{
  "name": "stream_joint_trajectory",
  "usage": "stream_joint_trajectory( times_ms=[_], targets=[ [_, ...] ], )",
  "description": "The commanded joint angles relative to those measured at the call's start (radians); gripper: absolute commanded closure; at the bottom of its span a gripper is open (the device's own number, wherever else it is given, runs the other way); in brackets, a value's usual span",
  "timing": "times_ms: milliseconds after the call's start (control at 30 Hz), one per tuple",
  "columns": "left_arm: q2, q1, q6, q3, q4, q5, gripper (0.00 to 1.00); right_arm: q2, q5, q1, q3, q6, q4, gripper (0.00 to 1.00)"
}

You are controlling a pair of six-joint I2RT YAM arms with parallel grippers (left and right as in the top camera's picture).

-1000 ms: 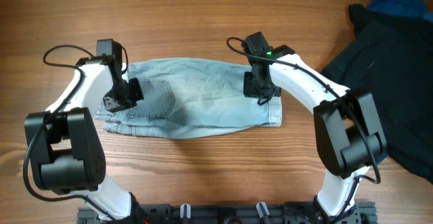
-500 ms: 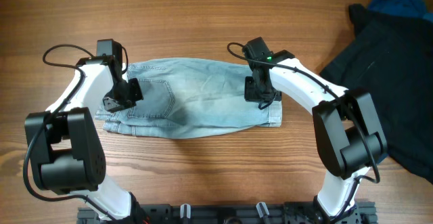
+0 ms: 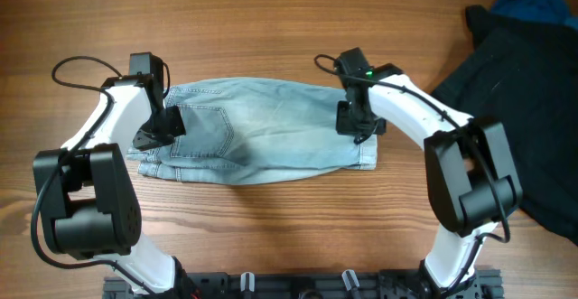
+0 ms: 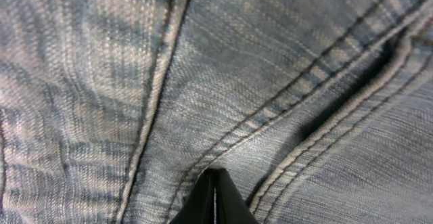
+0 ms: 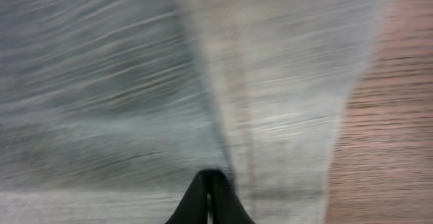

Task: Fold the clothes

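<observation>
Left hand [image 3: 155, 135]: fingers pressed together, tips down on the denim [image 3: 271, 132] at its left end, beside a stitched pocket. Left wrist view: closed tips [image 4: 213, 198] meet the cloth where seams converge. Cannot tell whether any cloth is pinched.

Right hand [image 3: 355, 123]: fingers likewise closed, over the denim's right end near the hem. Right wrist view is blurred: closed tips [image 5: 211, 198] sit on pale cloth, with bare wood at the right.

Denim lies flat and spread across the middle of the surface [image 3: 271, 28], between both arms, long axis left to right.

Black garment [image 3: 524, 100] at the right edge, well apart from the denim.
</observation>
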Motion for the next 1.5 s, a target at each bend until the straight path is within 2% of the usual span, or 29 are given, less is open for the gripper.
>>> stream_joint_trajectory(
  times_ms=[0,267,433,667,900,1167,1233,1333,1467],
  targets=[
    [0.014,0.0,-0.025,-0.012,-0.003,-0.063,0.96,0.026,0.112,-0.071,-0.041,-0.038,-0.011,0.95],
    [0.014,-0.002,-0.026,-0.012,-0.004,-0.046,0.96,0.026,0.138,-0.105,-0.041,-0.072,-0.006,0.95],
    [0.013,-0.002,-0.085,-0.012,-0.031,0.035,0.96,0.026,0.173,-0.114,-0.041,-0.089,0.009,0.94],
    [0.012,-0.009,-0.089,-0.01,-0.03,0.169,0.96,0.026,0.212,-0.164,-0.041,-0.089,0.011,0.93],
    [0.009,-0.065,-0.088,0.001,-0.026,0.174,0.96,0.025,0.21,-0.191,-0.026,-0.139,-0.016,0.93],
    [-0.001,-0.095,-0.088,0.124,-0.077,0.174,0.94,0.025,0.266,-0.188,0.012,-0.141,-0.083,0.93],
    [-0.009,-0.095,-0.088,0.154,-0.088,0.174,0.92,0.023,0.266,-0.188,0.039,-0.141,-0.105,0.82],
    [-0.021,-0.095,-0.085,0.188,-0.091,0.174,0.88,0.0,0.269,-0.188,0.079,-0.141,-0.127,0.75],
    [-0.036,-0.095,-0.077,0.209,-0.09,0.174,0.78,-0.067,0.268,-0.188,0.133,-0.144,-0.132,0.49]
  ],
)
